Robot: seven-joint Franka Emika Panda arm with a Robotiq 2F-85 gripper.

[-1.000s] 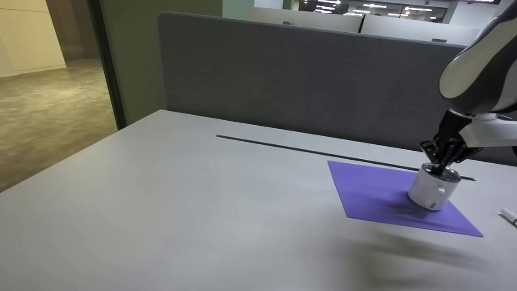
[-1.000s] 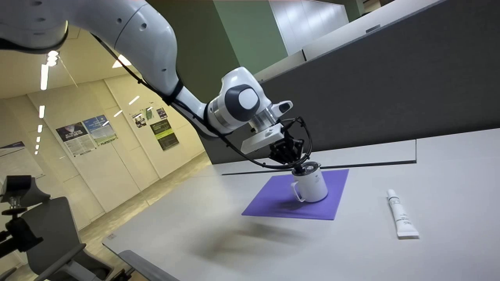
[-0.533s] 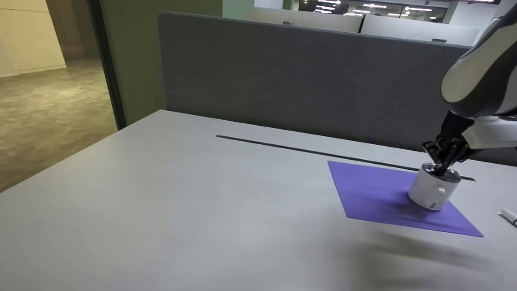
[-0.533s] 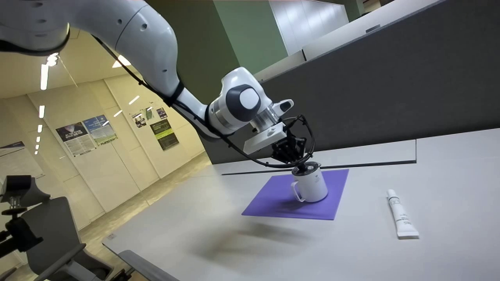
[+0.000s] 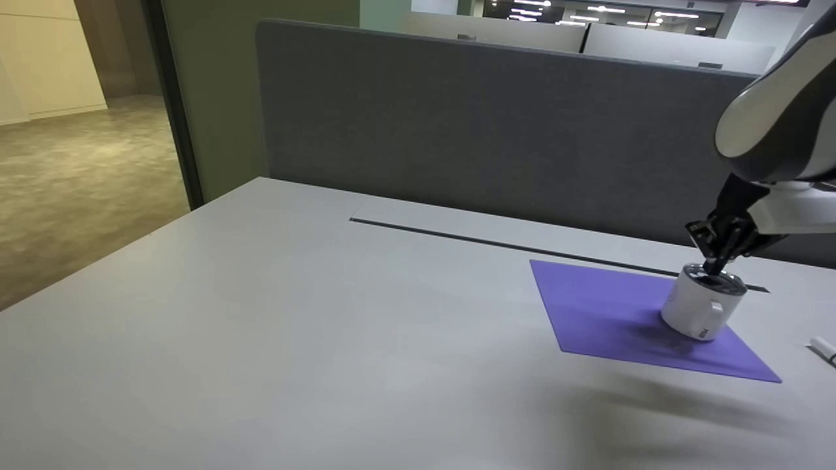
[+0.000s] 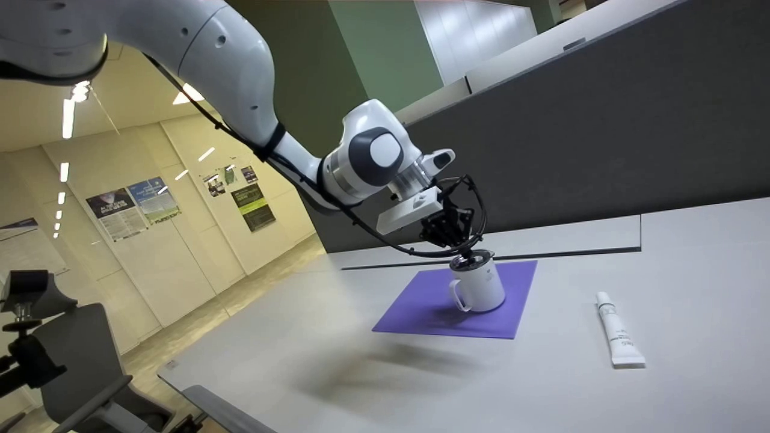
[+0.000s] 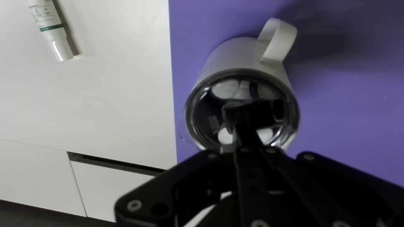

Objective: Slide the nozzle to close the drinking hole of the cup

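The white cup stands upright on the purple mat, handle out, in both exterior views [image 5: 692, 307] [image 6: 482, 290] and in the wrist view [image 7: 235, 55]. Its shiny dark lid [image 7: 208, 115] faces the wrist camera. My gripper [image 7: 247, 127] is over the lid with its fingers together, tips down at the lid's middle; it also shows in both exterior views [image 5: 713, 266] [image 6: 465, 252]. A dark block lies at the tips; I cannot tell fingertip from nozzle there. A dark gap beside the block may be the drinking hole. The nozzle is largely hidden by the fingers.
The purple mat [image 6: 415, 313] lies on the white table [image 5: 326, 339]. A white tube [image 6: 619, 334] lies beside the mat; it also shows in the wrist view [image 7: 50, 28]. A dark slot [image 5: 509, 245] runs along the table before the grey partition [image 5: 457, 124].
My gripper has moved slightly right across the lid and a little up in both exterior views. The cup has shifted very slightly the same way. The fingers stay together.
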